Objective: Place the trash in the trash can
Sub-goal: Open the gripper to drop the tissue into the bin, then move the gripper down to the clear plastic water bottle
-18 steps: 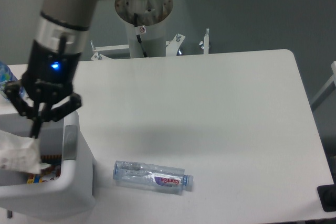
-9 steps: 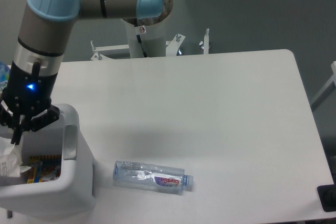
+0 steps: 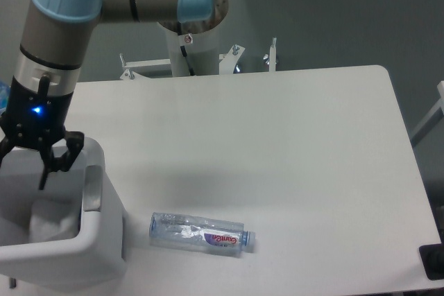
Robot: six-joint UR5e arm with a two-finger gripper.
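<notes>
My gripper (image 3: 22, 171) hangs open over the left part of the white trash can (image 3: 94, 240), which stands at the table's front left corner. A crumpled white paper wad (image 3: 53, 219) lies loose inside the can, below the fingers and apart from them. A clear crinkled plastic bottle (image 3: 202, 233) with a purple-and-white label lies on its side on the table, just right of the can, with its cap pointing right. It is well away from the gripper.
The arm's base column (image 3: 191, 36) stands behind the table's far edge. The white table (image 3: 277, 143) ends at the right around x 600. A black object (image 3: 433, 261) sits beyond its front right corner.
The gripper swung left over the can with the paper wad, then opened. The wad has dropped into the can and now covers the coloured items seen there before.
</notes>
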